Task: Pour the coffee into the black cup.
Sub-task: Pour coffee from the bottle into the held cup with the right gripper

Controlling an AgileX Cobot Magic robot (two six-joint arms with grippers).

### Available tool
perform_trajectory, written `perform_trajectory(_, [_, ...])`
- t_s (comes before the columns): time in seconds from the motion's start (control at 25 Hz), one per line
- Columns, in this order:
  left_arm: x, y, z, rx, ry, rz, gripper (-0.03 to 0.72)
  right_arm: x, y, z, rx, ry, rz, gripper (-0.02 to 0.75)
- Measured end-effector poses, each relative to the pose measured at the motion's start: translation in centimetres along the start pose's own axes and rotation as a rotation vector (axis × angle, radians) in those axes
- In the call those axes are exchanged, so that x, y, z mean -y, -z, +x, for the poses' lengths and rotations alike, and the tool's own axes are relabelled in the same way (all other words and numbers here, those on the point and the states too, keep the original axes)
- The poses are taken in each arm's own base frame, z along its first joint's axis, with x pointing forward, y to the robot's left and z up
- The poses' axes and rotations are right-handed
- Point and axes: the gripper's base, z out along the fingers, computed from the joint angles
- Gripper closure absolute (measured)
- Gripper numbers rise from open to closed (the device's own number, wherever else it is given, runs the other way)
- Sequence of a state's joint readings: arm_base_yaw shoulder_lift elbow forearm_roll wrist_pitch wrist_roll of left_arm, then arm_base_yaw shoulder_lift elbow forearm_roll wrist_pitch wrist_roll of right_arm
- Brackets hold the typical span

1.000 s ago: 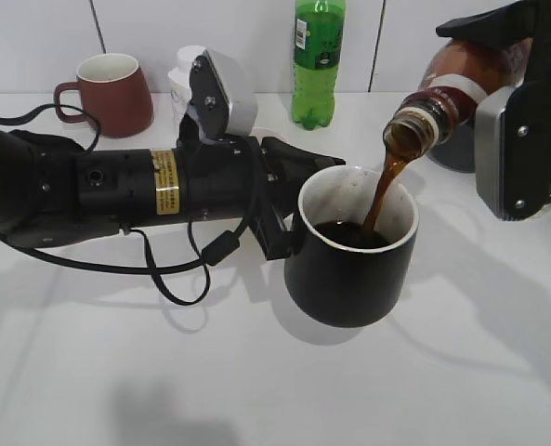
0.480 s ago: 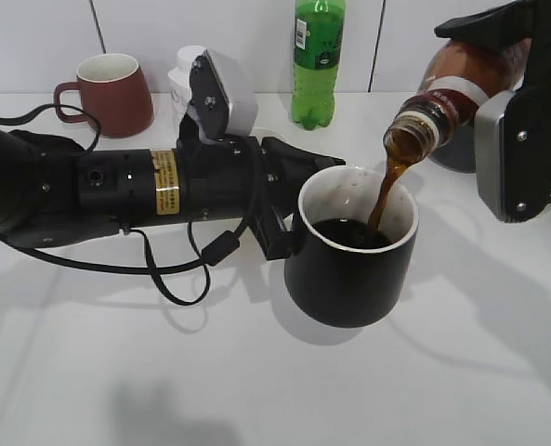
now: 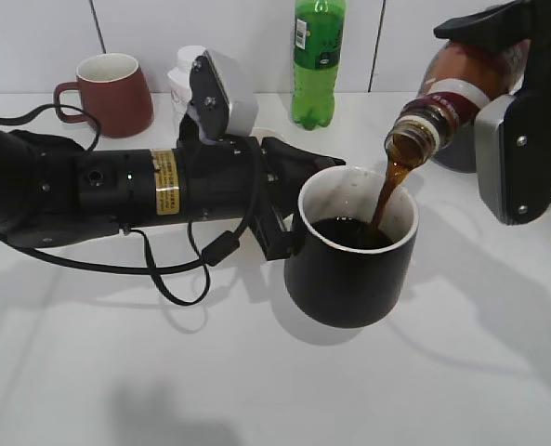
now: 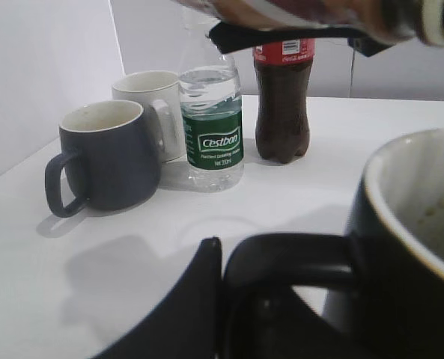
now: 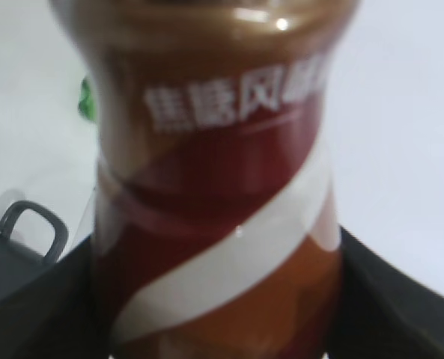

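The black cup is held above the table, pale inside, part full of dark coffee. My left gripper is shut on its loop handle. My right gripper is shut on the brown coffee bottle and holds it tilted, its capless neck above the cup's right rim. A brown stream falls from the neck into the cup. The bottle's white swirl label fills the right wrist view. The cup's rim shows at the right in the left wrist view.
A maroon mug and a green soda bottle stand at the back. The left wrist view shows a dark grey mug, a pale mug, a clear water bottle and a cola bottle. A cable lies by the left arm.
The bottle has barely moved. The stream keeps running into the cup. The left arm and cup have not moved.
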State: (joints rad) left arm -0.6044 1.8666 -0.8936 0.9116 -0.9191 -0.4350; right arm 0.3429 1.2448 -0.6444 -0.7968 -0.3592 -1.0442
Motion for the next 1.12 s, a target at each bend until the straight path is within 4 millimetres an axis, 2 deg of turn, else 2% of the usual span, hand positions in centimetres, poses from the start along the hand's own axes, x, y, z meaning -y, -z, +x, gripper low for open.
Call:
perform_trajectory(0.32, [0.0,0.0,0.0,-0.001,-0.001,0.001,0.65,0.1,0.0,-0.1,0.007,0.003,0.012,0.204])
perform_trajectory(0.76, [0.0,0.0,0.0,0.003,0.0,0.002,0.65,0.9,0.1,-0.5,0.069,-0.301,0.087,0.204])
perform_trajectory(0.92, [-0.1,0.0,-0.4,0.04,0.021,-0.013,0.65,1.1,0.1,-0.6,0.096,-0.463,0.102,0.204])
perform_trajectory(1.12, [-0.9,0.4,-0.5,0.062,0.044,-0.053,0.65,1.5,0.2,-0.8,0.158,-0.853,0.112,0.204])
